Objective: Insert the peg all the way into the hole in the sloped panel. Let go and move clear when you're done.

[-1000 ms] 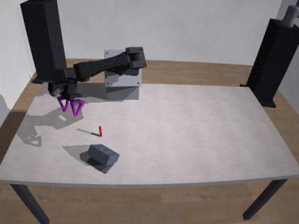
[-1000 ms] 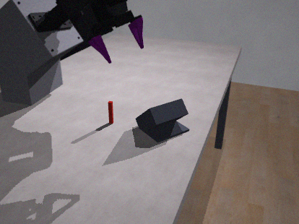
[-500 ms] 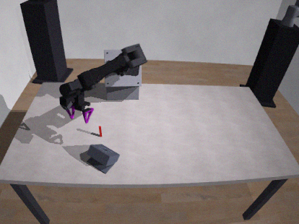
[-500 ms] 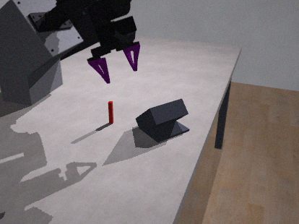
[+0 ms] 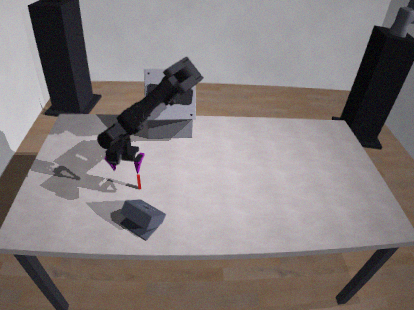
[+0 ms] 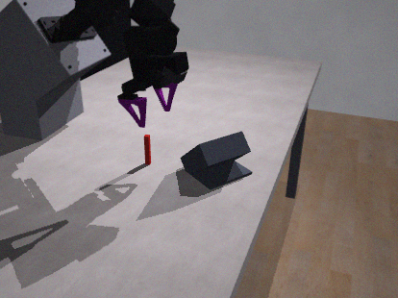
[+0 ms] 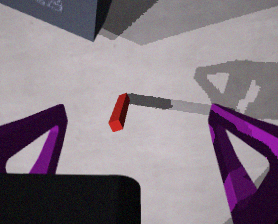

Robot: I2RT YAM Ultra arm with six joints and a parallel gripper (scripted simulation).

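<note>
The peg [image 6: 147, 149] is seen standing upright on the tabletop [image 6: 231, 99], its long axis vertical, and it serves as the landmark for everything else. The gripper [image 6: 153, 105] hangs directly above the peg, apart from it, with its purple fingers [image 6: 136, 109] spread wide and nothing held between them. In the wrist view the peg [image 7: 119, 112] is framed between the two fingers, nearer the middle than either side (a shade closer to the finger at the left of that picture), so a straight descent would be judged enough to bring the jaws around it. With the axis vertical, a side-on closing across the shaft is called for.

The sloped panel block [image 6: 218, 160] lies just beside the peg, on the side toward the table's near edge; its hole [image 5: 145, 208] is seen in the top view as a small dark slot in the slanted face.

The tabletop is pale and matte, crossed by shadows of the arm. Behind the peg stands the grey base housing [image 5: 172, 113] of the arm; dark towers [image 5: 62, 53] stand at the room's back corners on a wooden floor [image 6: 346, 210].
</note>
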